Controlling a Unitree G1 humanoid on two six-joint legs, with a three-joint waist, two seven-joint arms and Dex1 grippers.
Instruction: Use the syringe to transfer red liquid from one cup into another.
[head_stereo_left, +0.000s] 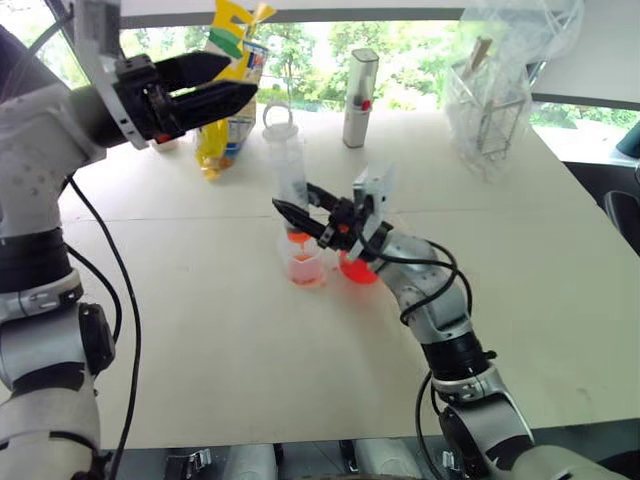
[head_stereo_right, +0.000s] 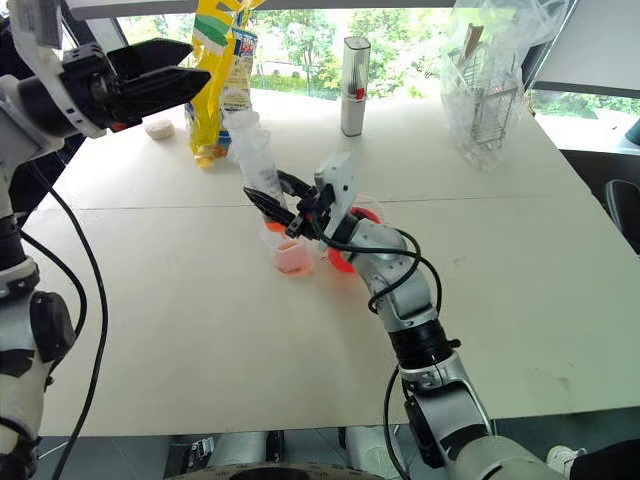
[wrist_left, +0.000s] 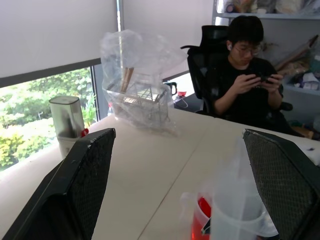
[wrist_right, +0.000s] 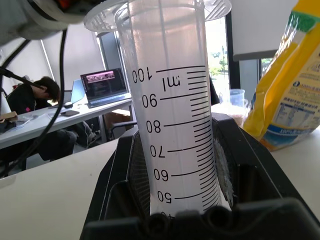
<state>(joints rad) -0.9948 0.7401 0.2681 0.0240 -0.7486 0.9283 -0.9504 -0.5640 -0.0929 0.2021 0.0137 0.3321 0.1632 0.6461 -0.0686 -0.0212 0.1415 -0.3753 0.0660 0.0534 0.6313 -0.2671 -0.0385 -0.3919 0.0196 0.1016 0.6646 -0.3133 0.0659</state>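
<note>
Two claws are at work over the white table (head_stereo_left: 200, 330). Our right claw (head_stereo_left: 300, 210) is closed on the syringe (head_stereo_left: 290, 170); its black fingers press on both sides of the lower part of the clear barrel, and the right wrist view shows the printed scale standing between them. We hold the syringe nearly upright, with its long axis running up and down and leaning a little. The flange and ring are at the top, and the orange-red tip points down into the small cup (head_stereo_left: 305, 265), which stands in the middle of the table with pale pink liquid (head_stereo_left: 304, 272) at its bottom. Just beside this cup, on its right, stands the red beaker (head_stereo_left: 358, 268), but our right wrist covers most of it, so we cannot tell how full it is. Our left claw (head_stereo_left: 215, 85) is raised high on the left, well apart from the cups, with its fingers spread wide and holding nothing. Behind it a yellow bag (head_stereo_left: 225, 120) is partly hidden. Farther back stand a silver canister (head_stereo_left: 360, 85) and a wire rack wrapped in plastic (head_stereo_left: 495, 95). A person (wrist_left: 247, 75) sits at the far end of the table.
</note>
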